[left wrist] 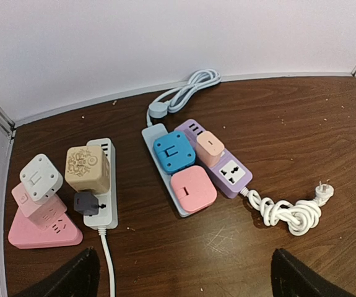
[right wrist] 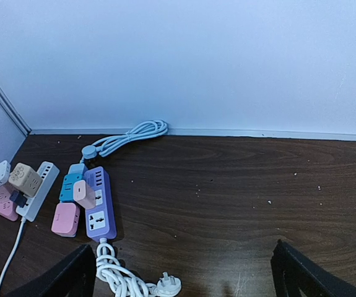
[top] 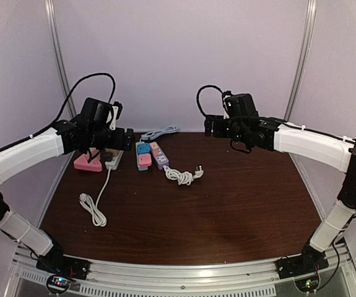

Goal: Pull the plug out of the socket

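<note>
Both arms are up off the brown wooden table (top: 227,204), and all the hardware is bunched at about 10 o'clock on it in the top view. The left gripper (left wrist: 184,260) hangs above that cluster with its claw spread wide and nothing between the fingers. The right gripper (right wrist: 184,250) is out at 1 o'clock, well apart from the cluster, also wide open and holding nothing. From the left wrist camera, at 8 o'clock lies a pink triangular socket block (left wrist: 41,234) carrying a pale pink cube adapter (left wrist: 41,207) with a white cube adapter (left wrist: 40,177) stacked on top. Just beside it, towards 9 o'clock, a white power strip (left wrist: 108,207) holds a beige cube adapter (left wrist: 88,169) and a small dark grey plug (left wrist: 85,202), both seated. At centre, a light blue power strip (left wrist: 155,137) carries a blue square adapter (left wrist: 174,151) and a pink square adapter (left wrist: 192,189). Touching its 3 o'clock side, a purple power strip (left wrist: 233,173) has a small peach plug (left wrist: 210,147) pushed in. Every plug is still in its socket; which one is the target I cannot tell. A coiled white cord (left wrist: 286,213) lies loose at 4 o'clock.
</note>
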Motion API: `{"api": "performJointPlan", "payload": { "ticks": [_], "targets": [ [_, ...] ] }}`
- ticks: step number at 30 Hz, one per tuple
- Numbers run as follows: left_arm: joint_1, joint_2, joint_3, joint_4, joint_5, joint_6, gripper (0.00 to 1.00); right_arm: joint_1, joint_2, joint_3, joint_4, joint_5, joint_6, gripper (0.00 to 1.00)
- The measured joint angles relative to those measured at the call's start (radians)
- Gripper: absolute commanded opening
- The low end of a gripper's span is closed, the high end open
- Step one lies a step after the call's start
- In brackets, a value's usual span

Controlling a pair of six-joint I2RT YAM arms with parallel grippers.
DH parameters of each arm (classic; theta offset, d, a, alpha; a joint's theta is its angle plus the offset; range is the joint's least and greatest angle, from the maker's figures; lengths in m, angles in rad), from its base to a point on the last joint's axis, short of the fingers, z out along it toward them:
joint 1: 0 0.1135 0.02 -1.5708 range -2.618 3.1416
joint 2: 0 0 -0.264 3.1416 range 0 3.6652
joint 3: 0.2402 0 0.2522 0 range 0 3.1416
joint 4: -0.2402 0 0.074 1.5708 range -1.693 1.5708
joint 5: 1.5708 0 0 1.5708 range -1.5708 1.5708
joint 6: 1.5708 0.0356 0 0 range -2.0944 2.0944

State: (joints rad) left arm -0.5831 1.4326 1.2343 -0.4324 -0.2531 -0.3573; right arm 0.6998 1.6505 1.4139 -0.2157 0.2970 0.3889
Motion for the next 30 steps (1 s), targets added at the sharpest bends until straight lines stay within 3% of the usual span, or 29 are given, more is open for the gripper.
{"api": "performJointPlan", "payload": {
  "ticks": [8,15,21,30],
  "targets": [
    [-0.003,0.074,0.100,-0.049,-0.026,-0.051,0.98,-0.002,0.000,-0.002,-0.007,0.008,-0.001,1.00],
    [-0.044,0.267,0.296,-0.125,-0.111,-0.161,0.97,-0.006,0.010,-0.003,-0.029,0.006,-0.003,1.00],
    [-0.079,0.489,0.508,-0.190,-0.181,-0.251,0.90,-0.016,0.011,-0.020,-0.035,-0.003,-0.019,1.00],
    [-0.106,0.832,0.908,-0.321,-0.301,-0.363,0.66,-0.027,0.010,-0.033,-0.042,-0.025,-0.027,1.00]
  ]
}}
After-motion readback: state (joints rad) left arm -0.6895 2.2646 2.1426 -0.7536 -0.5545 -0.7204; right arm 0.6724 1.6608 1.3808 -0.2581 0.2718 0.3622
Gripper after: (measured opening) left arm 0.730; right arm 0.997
